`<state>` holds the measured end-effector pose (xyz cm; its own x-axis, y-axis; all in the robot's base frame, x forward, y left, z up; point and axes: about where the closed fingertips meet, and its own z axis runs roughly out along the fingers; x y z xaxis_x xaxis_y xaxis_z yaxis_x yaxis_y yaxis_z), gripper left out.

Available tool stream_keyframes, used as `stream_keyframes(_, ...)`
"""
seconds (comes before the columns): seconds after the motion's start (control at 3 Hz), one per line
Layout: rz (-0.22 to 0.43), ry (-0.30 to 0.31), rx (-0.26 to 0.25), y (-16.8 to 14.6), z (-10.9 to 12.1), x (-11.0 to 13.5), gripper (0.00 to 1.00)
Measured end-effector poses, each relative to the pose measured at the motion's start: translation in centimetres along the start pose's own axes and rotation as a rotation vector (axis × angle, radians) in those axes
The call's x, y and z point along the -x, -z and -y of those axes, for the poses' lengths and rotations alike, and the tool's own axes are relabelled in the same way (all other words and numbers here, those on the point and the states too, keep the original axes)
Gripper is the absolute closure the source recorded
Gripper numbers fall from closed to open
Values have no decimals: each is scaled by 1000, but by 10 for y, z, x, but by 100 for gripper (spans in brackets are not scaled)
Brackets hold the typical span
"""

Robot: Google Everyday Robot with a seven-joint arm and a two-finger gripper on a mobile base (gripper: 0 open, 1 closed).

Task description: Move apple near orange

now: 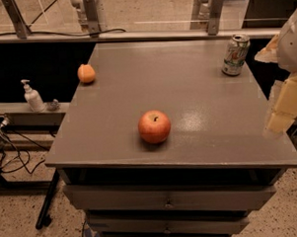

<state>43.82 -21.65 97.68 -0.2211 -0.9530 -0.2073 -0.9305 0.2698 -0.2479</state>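
The red apple (154, 126) with a yellowish blush and a dark stem dimple sits on the grey cabinet top (186, 84), near the front edge and a little left of centre. The small orange (86, 73) sits at the far left edge of the top, well behind and to the left of the apple. My gripper (285, 103) shows as a pale, blurred shape at the right edge of the view, over the cabinet's right side, well apart from the apple and holding nothing that I can see.
A drink can (235, 54) stands upright at the back right corner. Drawers (167, 201) run below the front edge. A soap dispenser (33, 96) stands on a low ledge to the left. Cables (6, 146) lie on the floor at left.
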Motion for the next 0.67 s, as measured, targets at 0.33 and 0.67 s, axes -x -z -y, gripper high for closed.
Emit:
stream_keyframes(0.33, 0, 0, 0, 0, 0, 0, 0)
stream_keyframes(0.67, 61, -49, -2, -9, 6, 0, 0)
